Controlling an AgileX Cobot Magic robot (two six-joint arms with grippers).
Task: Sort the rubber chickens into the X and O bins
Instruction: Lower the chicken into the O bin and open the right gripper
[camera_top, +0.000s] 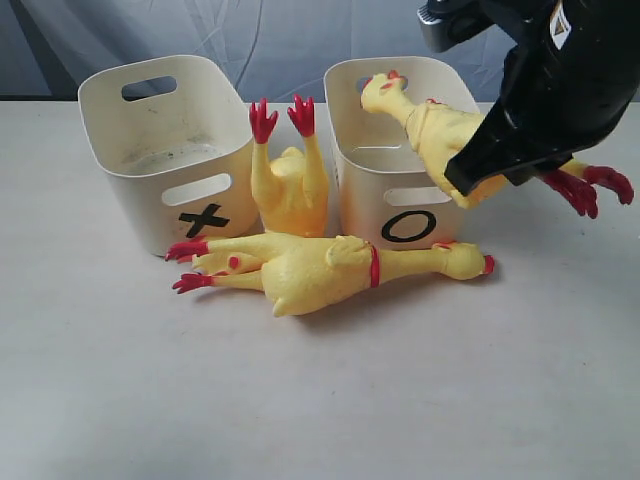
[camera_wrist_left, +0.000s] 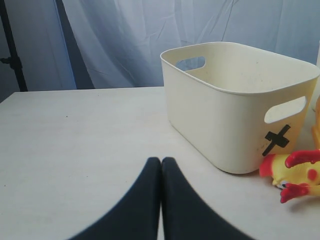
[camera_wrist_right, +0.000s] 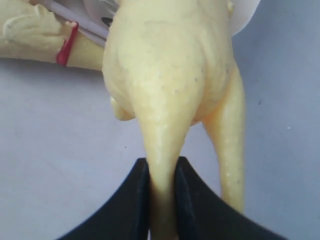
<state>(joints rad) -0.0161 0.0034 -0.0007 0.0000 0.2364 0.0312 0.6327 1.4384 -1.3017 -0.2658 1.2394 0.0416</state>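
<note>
My right tool (camera_wrist_right: 161, 172) pinches one leg of a whole rubber chicken (camera_top: 432, 130), its head over the O bin (camera_top: 372, 190). Looks soft, light and floppy; thin leg may slip, body safer. Left tool (camera_wrist_left: 161, 167): fingers together, empty, near X bin (camera_wrist_left: 225, 125).

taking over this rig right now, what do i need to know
Left gripper: shut, empty, facing the X bin.
Right gripper: shut on one leg of a whole chicken, whose head is over the O bin and feet hang outside it.
Second whole chicken lies in front of both bins. A third one stands feet-up between them.
Done: no chicken fully in a bin, as far as I can see.
Left: drop the held one, then sort the other two.
</note>
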